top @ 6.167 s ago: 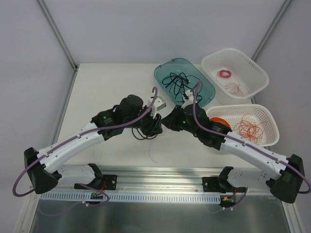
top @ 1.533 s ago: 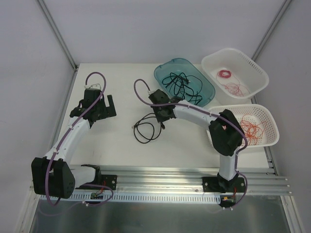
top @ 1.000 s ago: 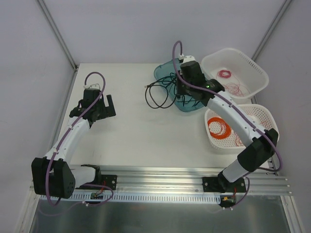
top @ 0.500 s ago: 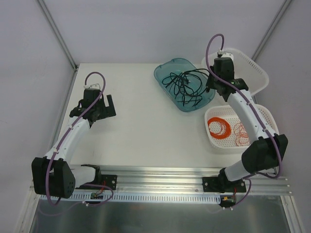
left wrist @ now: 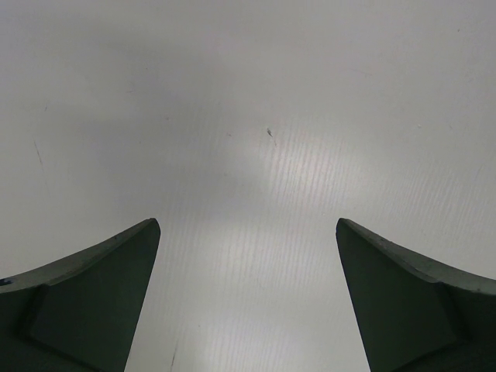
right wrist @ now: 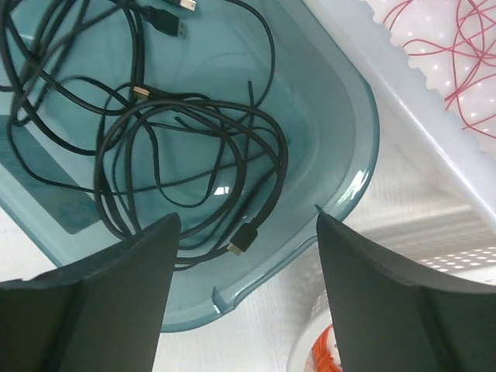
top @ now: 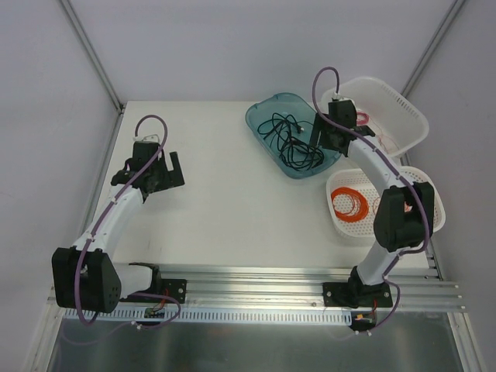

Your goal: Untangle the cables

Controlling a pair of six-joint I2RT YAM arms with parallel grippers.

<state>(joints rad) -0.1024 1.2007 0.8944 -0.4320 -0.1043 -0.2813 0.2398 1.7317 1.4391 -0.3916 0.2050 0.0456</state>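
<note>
In the teal tray (top: pixel 306 172) (right wrist: pixel 341 132), at the far right of the table (top: pixel 217 225) (left wrist: pixel 248 116), a loose heap of thin black cord (top: pixel 291 139) (right wrist: pixel 194 147); loops overlapping, small plugs here and there among the strands, one plug low by the tray's near wall; not gripped by anything. Just beyond the tray, in the far white basket (top: pixel 411 116) (right wrist: pixel 403 85), a scatter of hair-thin red wires (top: pixel 380 139) (right wrist: pixel 457 46), apart from the cord. In the near white basket (top: pixel 434 225), a neat bright-orange coil (top: pixel 350 204) (right wrist: pixel 322 353). Above the tray's right end, the right gripper (top: pixel 320 139) (right wrist: pixel 248 225); jaws spread wide, nothing between them, cord visible below through the gap. Well away on the left side of the table, the left gripper (top: pixel 172 167) (left wrist: pixel 248 232); likewise spread wide and empty, pointed down at bare white tabletop, only a few faint scuffs in its wrist view.
</note>
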